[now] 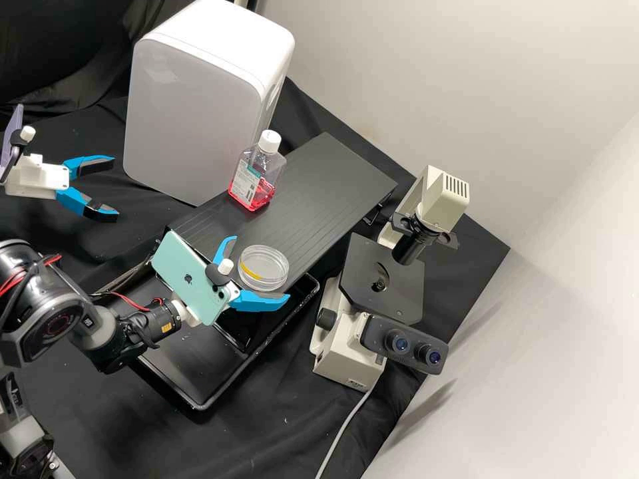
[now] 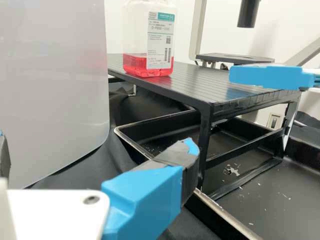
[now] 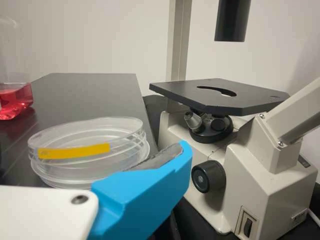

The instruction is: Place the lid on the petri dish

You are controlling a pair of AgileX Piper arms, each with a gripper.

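Observation:
The clear petri dish [image 1: 263, 267] with a yellow strip sits on the near corner of the black ribbed platform [image 1: 313, 193]. Its lid rests on it, as the right wrist view shows on the petri dish [image 3: 89, 150]. My right gripper [image 1: 259, 271] is open, its two blue fingers loosely straddling the dish from the near left, and one finger [image 3: 145, 190] lies close beside the dish wall. My left gripper [image 1: 110, 187] hangs open at the far left, above the black cloth and well away from the dish. One of its fingers [image 2: 150, 195] points toward the platform.
A flask of red liquid [image 1: 255, 174] stands at the platform's left side, in front of a big white box [image 1: 206, 93]. A black tray [image 1: 219, 362] lies under the platform. A microscope [image 1: 393, 293] stands close to the right of the dish.

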